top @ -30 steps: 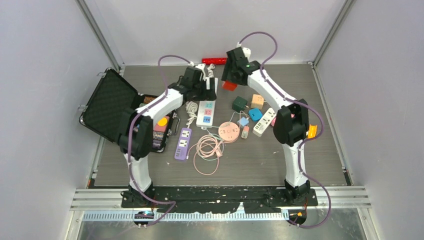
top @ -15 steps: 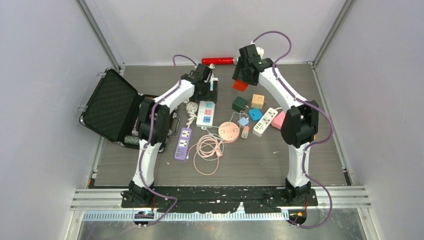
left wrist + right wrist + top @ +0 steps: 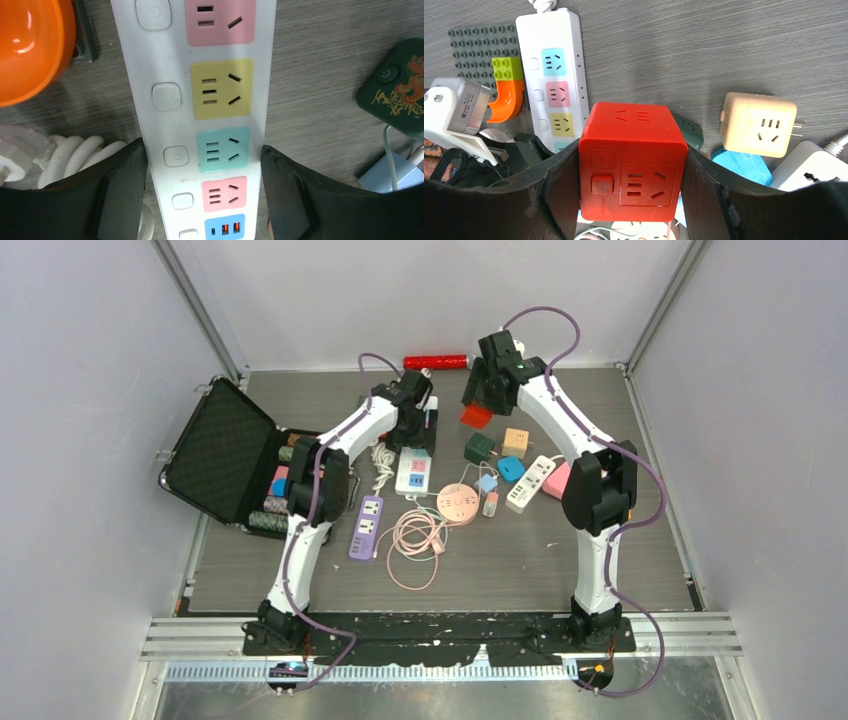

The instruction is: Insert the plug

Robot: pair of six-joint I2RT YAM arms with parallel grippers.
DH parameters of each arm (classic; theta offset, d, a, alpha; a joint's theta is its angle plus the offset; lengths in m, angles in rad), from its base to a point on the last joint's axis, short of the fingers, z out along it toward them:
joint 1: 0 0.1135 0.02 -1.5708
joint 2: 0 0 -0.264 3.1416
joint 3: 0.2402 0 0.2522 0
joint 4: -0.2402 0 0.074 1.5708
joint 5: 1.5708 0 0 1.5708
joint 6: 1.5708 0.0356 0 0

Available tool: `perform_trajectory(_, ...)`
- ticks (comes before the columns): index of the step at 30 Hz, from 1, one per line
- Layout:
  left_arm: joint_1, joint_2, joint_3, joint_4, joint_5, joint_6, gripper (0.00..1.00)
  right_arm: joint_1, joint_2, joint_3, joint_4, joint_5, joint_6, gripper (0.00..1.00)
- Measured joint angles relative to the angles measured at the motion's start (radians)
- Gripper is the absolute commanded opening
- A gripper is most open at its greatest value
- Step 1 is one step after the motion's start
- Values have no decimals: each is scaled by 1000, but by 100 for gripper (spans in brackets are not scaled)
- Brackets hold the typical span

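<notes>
— State of the right tool point(image 3: 630, 150)?
— Clamped on the red plastic cube-shaped plug adapter point(image 3: 634, 130), one black finger against each side, socket face toward the wrist camera. Held clear of the grey wood-grain counter point(image 3: 724, 40), over its far middle.
— And the left tool point(image 3: 204, 150)?
— Down over the long white power strip with pastel sockets point(image 3: 150, 55). Straddles it at the teal socket point(image 3: 223, 149), fingers point(image 3: 125, 190) flanking both long edges. Set fairly wide; cannot tell whether pressing the strip or merely just beside it.
— Near the strip?
— A coiled white cable point(image 3: 70, 155) on one side, a dark green square adapter with a gold-and-red print point(image 3: 397, 95) on the other, apart from the strip.
— Near the red adapter?
— A beige cube adapter point(image 3: 758, 125) lying on the counter, prongs pointing sideways; an orange curved building brick point(image 3: 506, 102) on a grey studded plate point(image 3: 469, 45) beside the strip.
</notes>
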Motion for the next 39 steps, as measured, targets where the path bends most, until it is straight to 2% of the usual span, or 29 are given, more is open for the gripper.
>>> perform_trajectory(3,-10,1,2,-23,0,-10,62,-9,0,0,-6,-21,-2,5)
perform_trajectory(10,-45,-16,-27,-44,-3,-27,63,-42,0,0,-13,-54,-7,5)
perform_trajectory(16,-86,-142,-238,24,15,-50,63,-44,0,-4,-28,-59,-7,5)
perform_trajectory(22,-95,-212,-337,23,52,-52,81,22,27,53,-97,-45,-7,5)
perform_trajectory(25,-82,-248,-356,15,60,-61,93,65,60,112,-121,-32,-6,6)
perform_trajectory(29,-45,-341,-357,11,50,-72,96,112,102,179,-140,-10,-2,5)
perform_trajectory(34,29,-554,-375,44,23,-54,95,159,164,238,-144,22,4,6)
perform_trajectory(39,68,-699,-394,60,8,-13,95,175,245,294,-140,34,3,5)
